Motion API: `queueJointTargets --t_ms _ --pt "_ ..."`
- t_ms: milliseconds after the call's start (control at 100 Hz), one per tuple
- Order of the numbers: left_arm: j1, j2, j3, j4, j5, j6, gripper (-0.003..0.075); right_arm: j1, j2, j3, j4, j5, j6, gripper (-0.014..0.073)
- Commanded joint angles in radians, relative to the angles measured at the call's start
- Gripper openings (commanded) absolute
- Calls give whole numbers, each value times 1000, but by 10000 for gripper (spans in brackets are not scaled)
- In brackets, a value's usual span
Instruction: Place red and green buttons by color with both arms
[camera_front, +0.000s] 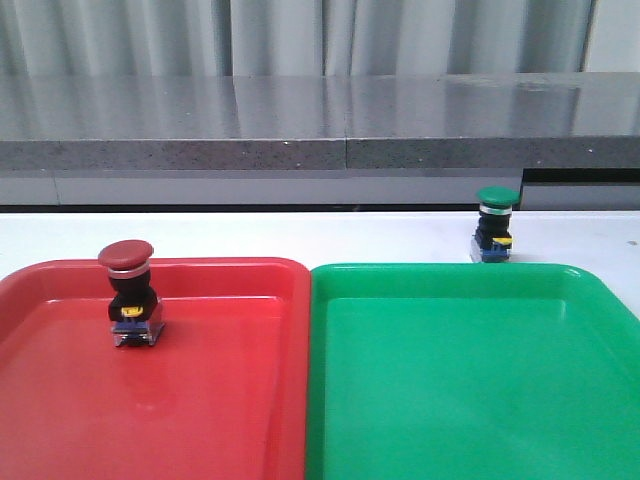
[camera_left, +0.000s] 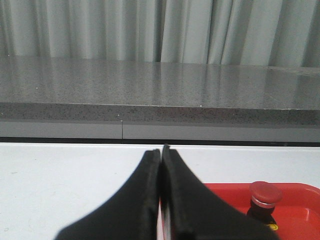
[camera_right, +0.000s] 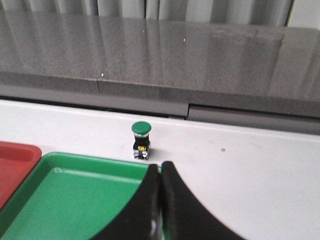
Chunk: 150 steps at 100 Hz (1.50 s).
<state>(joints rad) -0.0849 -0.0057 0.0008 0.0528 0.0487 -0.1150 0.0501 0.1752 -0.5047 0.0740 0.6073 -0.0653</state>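
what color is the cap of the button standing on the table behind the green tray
Green, clearest on the green-capped button in the front view.

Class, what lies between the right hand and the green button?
In the right wrist view, only the green tray's far rim separates the right hand from the green button.

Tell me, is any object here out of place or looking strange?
Yes. The green button stands upright on the white table, just beyond the green tray, not in it. The red button already sits upright inside the red tray. Nothing looks damaged or spilled.
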Motion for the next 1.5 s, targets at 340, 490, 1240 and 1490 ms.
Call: queueJointTargets --t_ms 340,490,1240,1490 --pt "2 -29 42 1 -84 -7 -20 -4 357 -222 41 74 -3 -67" --pt "2 -29 42 1 -84 -7 -19 -4 408 -222 47 79 -3 -30" --pt "2 -29 42 1 -84 -7 -19 -1 607 -256 130 5 -3 614" --pt "2 -29 42 1 -84 -7 -19 -1 853 -415 141 -39 -3 614"
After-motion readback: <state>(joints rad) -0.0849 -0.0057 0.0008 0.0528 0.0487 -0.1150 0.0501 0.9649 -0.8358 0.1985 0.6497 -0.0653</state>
